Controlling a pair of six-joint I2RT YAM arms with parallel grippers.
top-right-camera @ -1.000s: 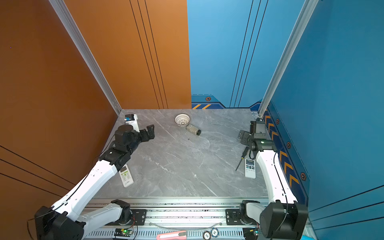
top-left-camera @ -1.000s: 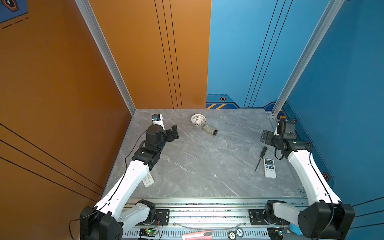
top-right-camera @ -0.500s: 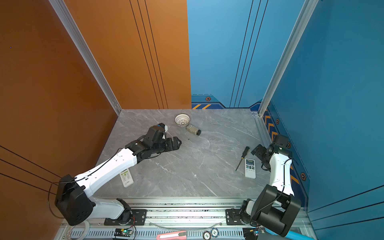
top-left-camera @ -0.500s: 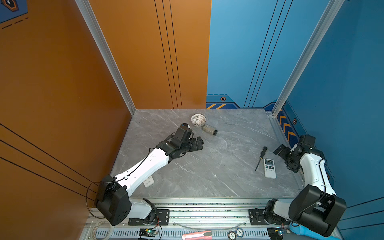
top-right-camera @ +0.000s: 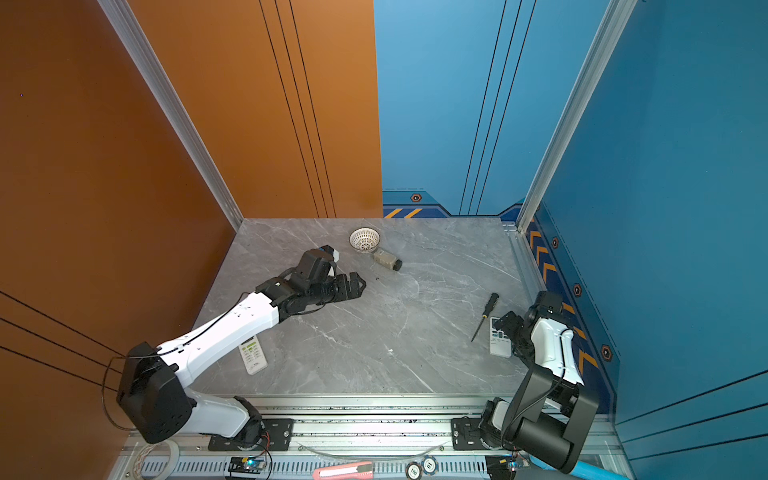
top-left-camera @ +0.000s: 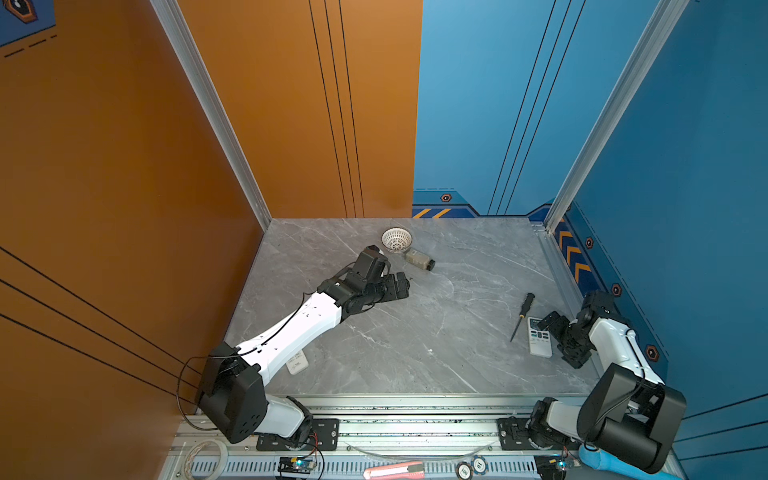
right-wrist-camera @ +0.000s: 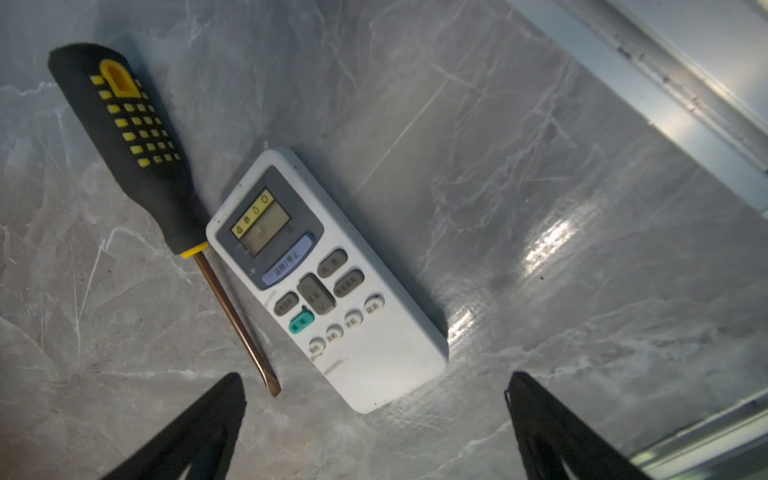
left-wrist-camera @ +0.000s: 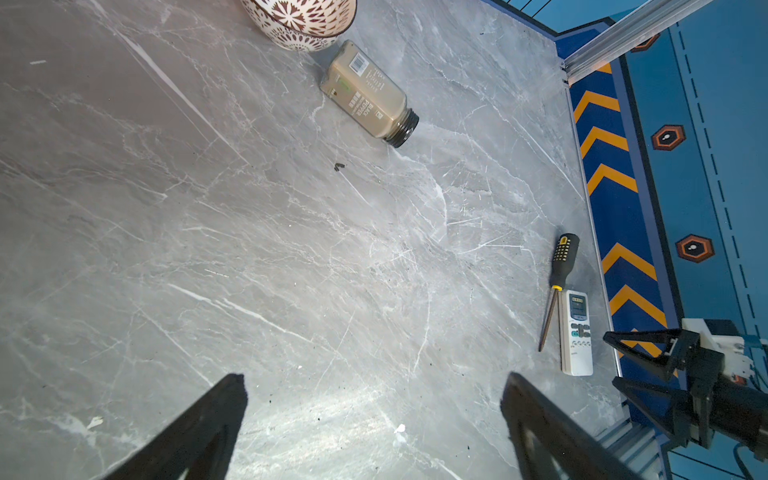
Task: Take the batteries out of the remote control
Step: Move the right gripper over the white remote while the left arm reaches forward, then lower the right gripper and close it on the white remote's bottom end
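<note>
Patterned bowl [top-left-camera: 397, 240] at the counter's [top-left-camera: 415, 353] twelve o'clock; pepper jar [top-left-camera: 417, 258] lying at the bowl's four o'clock; screwdriver [right-wrist-camera: 180, 230] toward three o'clock.

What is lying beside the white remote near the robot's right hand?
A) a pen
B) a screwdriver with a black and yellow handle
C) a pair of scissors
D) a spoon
B: a screwdriver, its black handle dotted with yellow, lies alongside the white remote, in front of the open right hand.
</note>
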